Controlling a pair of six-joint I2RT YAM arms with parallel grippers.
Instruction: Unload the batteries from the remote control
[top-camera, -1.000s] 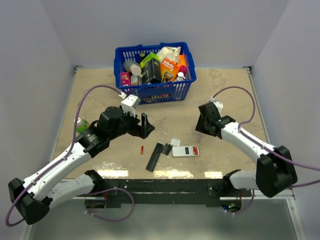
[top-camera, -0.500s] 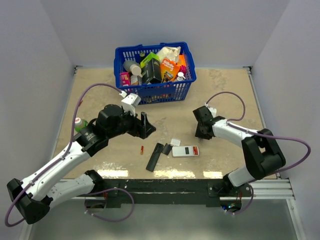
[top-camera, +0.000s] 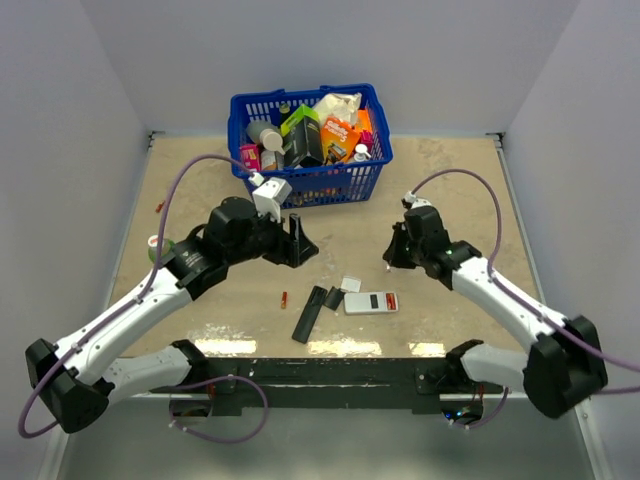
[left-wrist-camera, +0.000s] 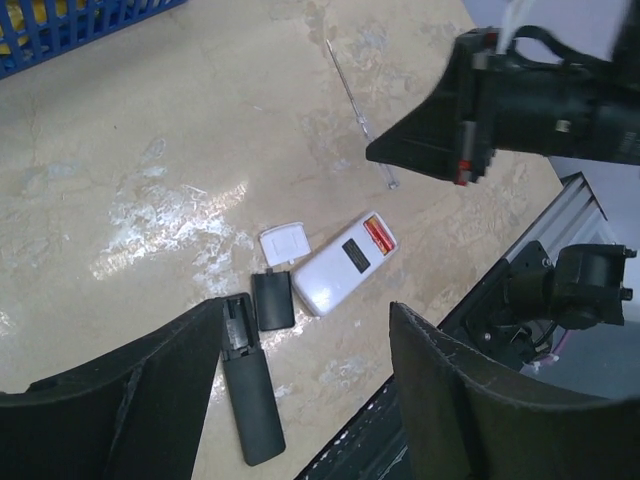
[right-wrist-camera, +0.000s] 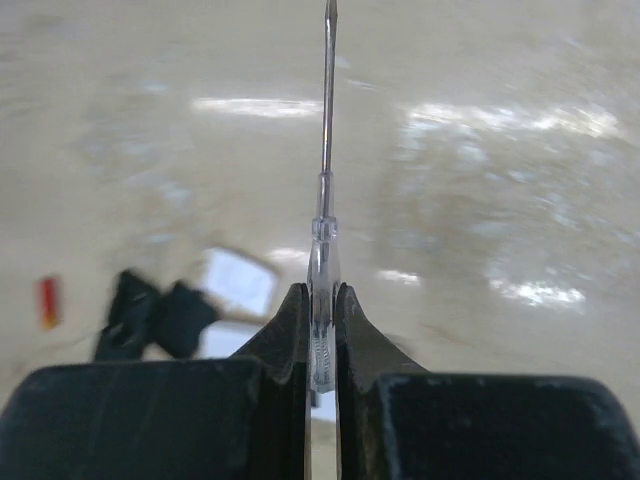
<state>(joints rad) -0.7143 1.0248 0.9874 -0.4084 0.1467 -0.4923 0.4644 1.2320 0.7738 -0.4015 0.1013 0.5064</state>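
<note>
L gripper (top-camera: 297, 240) is held above the table (top-camera: 450, 190), left of centre, jaws wide apart w/ nothing between them; in the wrist view its fingers (left-wrist-camera: 130, 400) frame the items below w/o touching any. R gripper (top-camera: 393, 258) is right of centre and is clamped on a screwdriver (right-wrist-camera: 326, 150). The clear handle is pinched between the fingertips and the metal shaft sticks out past them over bare table; whether the tip touches the surface can't be told. A white remote (top-camera: 371, 302) lies flat at near-centre, back up, w/ its bay open at the right end. A seated battery (left-wrist-camera: 377, 235) is seen there as a red strip, not yet removed. A loose battery (top-camera: 284, 299) lies on the table left of both remotes, near the black remote (top-camera: 309, 313) but apart from it. The black remote is laid at a slant just left of the white one, bay open at its far end; no cell can be made out in it. A black cover (left-wrist-camera: 272, 300) sits between the two remotes, just beside both. A white cover (left-wrist-camera: 283, 243) is placed just beside the white remote's far-left corner. A blue basket (top-camera: 352, 182) full of assorted items stands at the far side, centre. Neither gripper is in contact w/ a remote or a battery.
</note>
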